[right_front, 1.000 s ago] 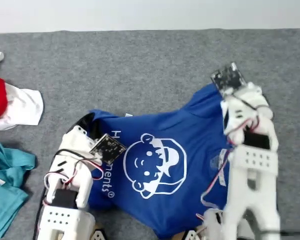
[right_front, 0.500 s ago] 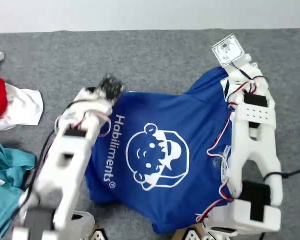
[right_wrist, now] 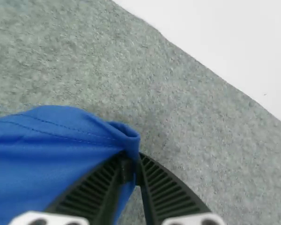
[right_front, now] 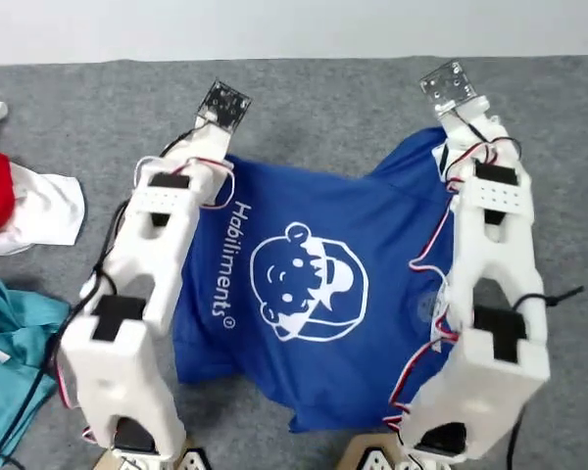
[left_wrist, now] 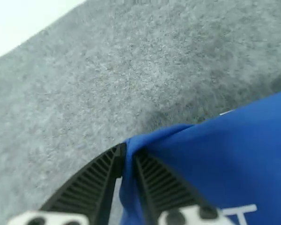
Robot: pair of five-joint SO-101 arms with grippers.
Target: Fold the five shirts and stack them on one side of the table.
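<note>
Left wrist view: blue shirt (left_wrist: 215,154) edge clamped between closed left fingers (left_wrist: 94,180); right fingers (right_wrist: 163,186) pinch another fold.

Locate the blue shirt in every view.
High view: blue shirt spread across the picture's middle.
Left wrist view: blue shirt, corner pinched in the left pincer.
Right wrist view: blue shirt, corner pinched in the right pincer.
Shared landmark: grey mat beneath it.
</note>
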